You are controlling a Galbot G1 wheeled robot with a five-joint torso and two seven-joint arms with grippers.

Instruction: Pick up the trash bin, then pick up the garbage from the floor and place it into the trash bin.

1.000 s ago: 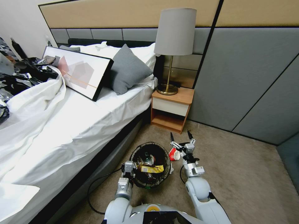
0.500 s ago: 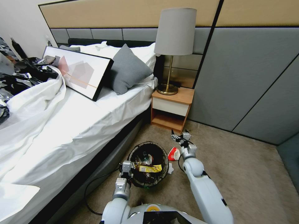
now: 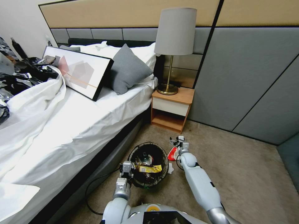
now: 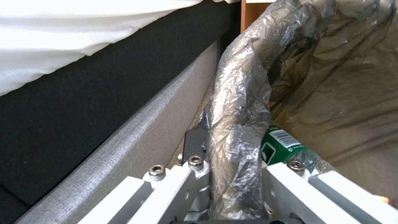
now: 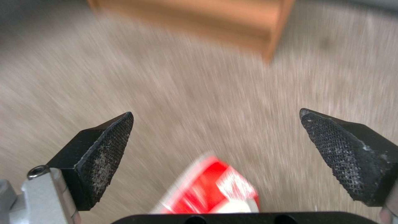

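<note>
The trash bin [image 3: 134,152], a round bucket with a black bag liner, stands on the carpet beside the bed. My left gripper [image 3: 126,169] is shut on its left rim; in the left wrist view the fingers [image 4: 195,146] clamp the bag-covered rim [image 4: 238,118]. Inside lie a yellow wrapper [image 3: 149,169] and a green-labelled bottle [image 4: 279,144]. A red-and-white paper cup [image 3: 172,154] lies on the floor just right of the bin, with a white tissue [image 3: 170,169] near it. My right gripper [image 3: 177,141] hangs open over the cup [image 5: 211,189], fingertips [image 5: 105,149] wide apart.
The bed [image 3: 78,124] runs along the left, its dark base close to the bin. A wooden nightstand [image 3: 171,109] with a lamp [image 3: 174,37] stands just beyond the cup. Grey wall panels [image 3: 249,87] close off the right. Carpet to the right [image 3: 243,180] is bare.
My right arm has stretched forward and tipped down, bringing the open gripper from upright beside the bin to just over the red cup. The left gripper keeps its hold on the bin.
</note>
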